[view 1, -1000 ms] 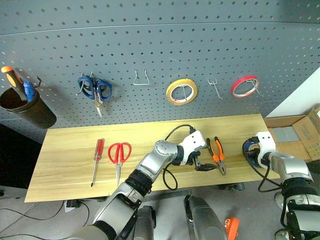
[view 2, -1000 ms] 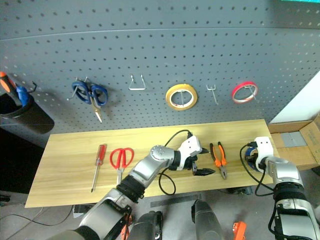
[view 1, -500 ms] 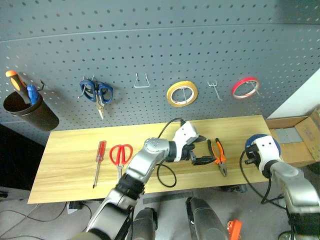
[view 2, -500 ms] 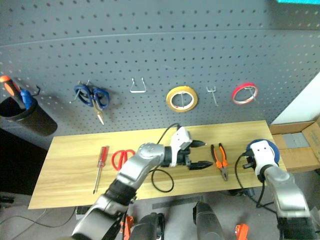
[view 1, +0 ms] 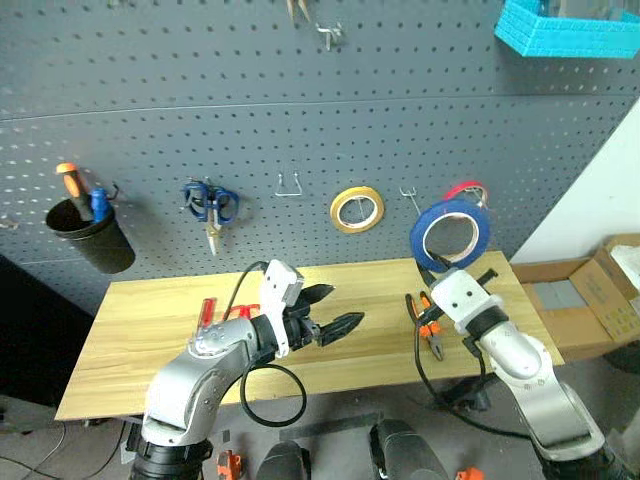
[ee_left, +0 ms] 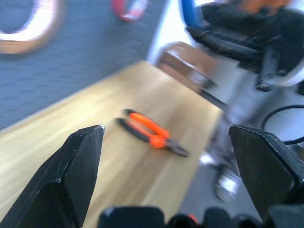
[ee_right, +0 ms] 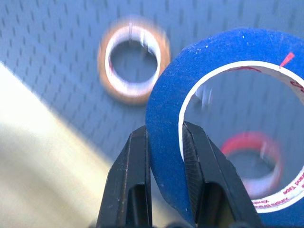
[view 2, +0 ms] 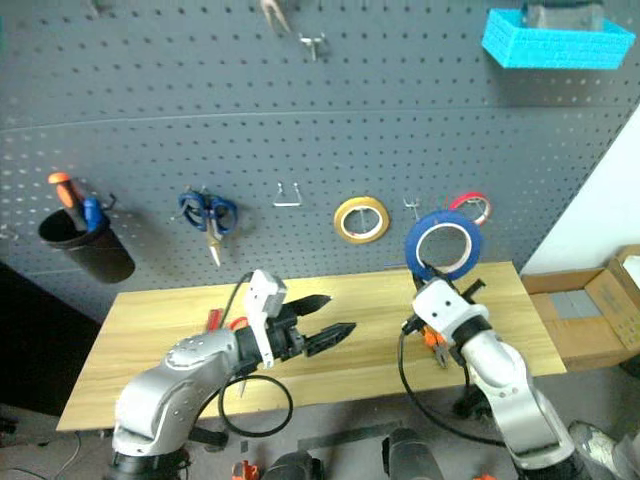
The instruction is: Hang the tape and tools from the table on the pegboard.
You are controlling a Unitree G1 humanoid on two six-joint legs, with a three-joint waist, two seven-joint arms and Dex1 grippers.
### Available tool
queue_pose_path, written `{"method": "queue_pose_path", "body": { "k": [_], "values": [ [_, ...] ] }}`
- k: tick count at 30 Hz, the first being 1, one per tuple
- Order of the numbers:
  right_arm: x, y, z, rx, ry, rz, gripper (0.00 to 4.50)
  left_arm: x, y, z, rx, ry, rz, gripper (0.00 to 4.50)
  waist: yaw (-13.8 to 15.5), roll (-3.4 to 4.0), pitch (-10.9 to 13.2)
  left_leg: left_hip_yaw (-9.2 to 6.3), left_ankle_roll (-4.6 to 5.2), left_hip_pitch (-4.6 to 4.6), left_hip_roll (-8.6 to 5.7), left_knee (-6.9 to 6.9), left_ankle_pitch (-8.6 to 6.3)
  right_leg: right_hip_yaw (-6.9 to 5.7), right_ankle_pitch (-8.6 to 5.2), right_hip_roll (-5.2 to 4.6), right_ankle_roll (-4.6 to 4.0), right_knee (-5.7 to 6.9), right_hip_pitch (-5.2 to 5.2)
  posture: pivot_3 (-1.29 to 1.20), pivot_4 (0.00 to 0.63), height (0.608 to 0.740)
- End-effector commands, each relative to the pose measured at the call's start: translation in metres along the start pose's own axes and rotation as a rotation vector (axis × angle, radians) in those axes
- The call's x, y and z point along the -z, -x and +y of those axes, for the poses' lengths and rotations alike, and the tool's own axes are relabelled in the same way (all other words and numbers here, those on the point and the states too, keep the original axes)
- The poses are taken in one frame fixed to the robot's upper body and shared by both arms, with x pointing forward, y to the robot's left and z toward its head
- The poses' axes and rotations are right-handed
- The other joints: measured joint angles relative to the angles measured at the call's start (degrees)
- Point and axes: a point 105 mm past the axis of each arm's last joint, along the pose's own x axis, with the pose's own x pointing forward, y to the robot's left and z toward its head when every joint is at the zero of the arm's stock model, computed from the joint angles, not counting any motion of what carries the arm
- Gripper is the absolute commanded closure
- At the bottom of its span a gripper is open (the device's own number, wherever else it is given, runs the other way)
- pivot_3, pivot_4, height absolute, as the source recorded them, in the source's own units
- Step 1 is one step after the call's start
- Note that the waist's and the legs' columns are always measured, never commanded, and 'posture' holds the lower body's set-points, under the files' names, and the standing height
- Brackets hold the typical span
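Since a second ago your right gripper [ee_right: 164, 142] has lifted the blue tape [view 1: 450, 233] off the table [view 1: 150, 320] and now clamps the ring's edge between both fingers, upright before the pegboard [view 1: 300, 120], beside the red tape ring [view 1: 466, 190]. Your left gripper [view 1: 335, 310] has swung leftward and hangs over the table, jaws wide apart, grasping nothing. Count: three tape rings, with the yellow tape ring [view 1: 357, 208] at 10 o'clock from the blue. One pliers [ee_left: 151, 133] lies on the table at 6 o'clock below the blue tape. Red-handled scissors [view 1: 240, 313] and screwdriver [view 1: 207, 311] are mostly hidden behind your left arm. One blue-handled scissors [view 1: 210, 206] hangs on the board.
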Motion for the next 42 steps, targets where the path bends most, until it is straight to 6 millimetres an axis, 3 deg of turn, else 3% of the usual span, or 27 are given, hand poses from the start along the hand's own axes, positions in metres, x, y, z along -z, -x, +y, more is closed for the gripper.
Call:
{"method": "queue_pose_path", "body": {
  "k": [1,12,19,24,25,29,32,37,42],
  "values": [
    [0.0,-0.019,-0.008,-0.025,0.03,-0.068,4.14,-0.016,-0.001,0.001,-0.024,-0.047,-0.061,0.0,0.3,-0.13,-0.6,0.04,0.02,0.03,0.0,0.01,0.01,0.03,0.02,0.02,-0.03,0.01,0.03,-0.01,0.027,0.74],
    [0.046,-0.048,-0.015,-0.162,-0.188,0.079,4.14,-0.022,-0.014,0.002,-0.042,-0.059,-0.095,0.0,2.6,-0.14,-2.1,0.24,0.05,0.11,0.01,-0.09,0.01,0.22,0.18,0.03,-0.43,0.01,0.02,0.02,0.012,0.74],
    [0.051,-0.044,-0.016,-0.163,-0.281,0.115,1.93,-0.026,-0.019,0.001,-0.014,-0.071,-0.094,0.0,2.9,-0.03,-2.3,0.29,0.06,0.16,0.01,-0.08,0.01,0.26,0.18,0.05,-0.43,0.06,0.03,0.0,0.027,0.74],
    [0.054,-0.024,-0.003,-0.166,-0.314,0.16,0.17,-0.016,-0.017,0.0,0.013,-0.066,-0.054,0.0,2.8,-0.01,-2.3,0.3,0.08,0.16,0.02,-0.1,-0.01,0.27,0.18,0.05,-0.43,0.05,0.02,-0.02,0.057,0.74],
    [0.057,-0.016,0.003,-0.169,-0.326,0.185,0.05,-0.01,-0.016,0.001,0.014,-0.064,-0.036,0.0,2.8,-0.01,-2.3,0.29,0.09,0.16,0.02,-0.1,-0.01,0.26,0.17,0.05,-0.43,0.04,0.02,-0.02,0.057,0.74],
    [0.094,0.038,0.048,-0.198,-0.479,0.521,0.05,0.039,0.003,0.006,0.021,-0.122,0.129,0.0,2.8,0.05,-2.3,0.37,0.15,0.27,0.04,-0.31,-0.05,0.33,0.05,0.05,-0.52,0.04,0.03,-0.06,0.102,0.74],
    [0.11,0.054,0.06,-0.172,-0.64,0.714,0.05,0.062,0.013,0.005,0.036,-0.155,0.198,0.0,2.1,0.24,-1.1,0.52,0.16,0.55,0.11,-0.37,-0.05,0.44,-0.36,0.06,-0.67,0.11,0.11,-0.09,0.149,0.74],
    [0.119,0.043,0.045,-0.077,-0.751,0.818,0.05,0.078,0.023,-0.003,0.084,-0.194,0.257,0.0,1.0,0.39,1.1,0.49,0.31,0.77,0.27,-0.31,0.05,0.54,-0.3,0.04,-0.7,0.18,0.22,-0.09,0.202,0.74],
    [0.129,0.03,0.029,-0.022,-0.778,0.866,0.05,0.076,0.021,-0.006,0.087,-0.203,0.248,0.0,0.6,0.33,2.2,0.45,0.38,0.47,0.14,-0.49,0.07,0.37,-0.16,0.06,-0.37,0.12,-0.01,-0.09,0.231,0.74]
  ]
}}
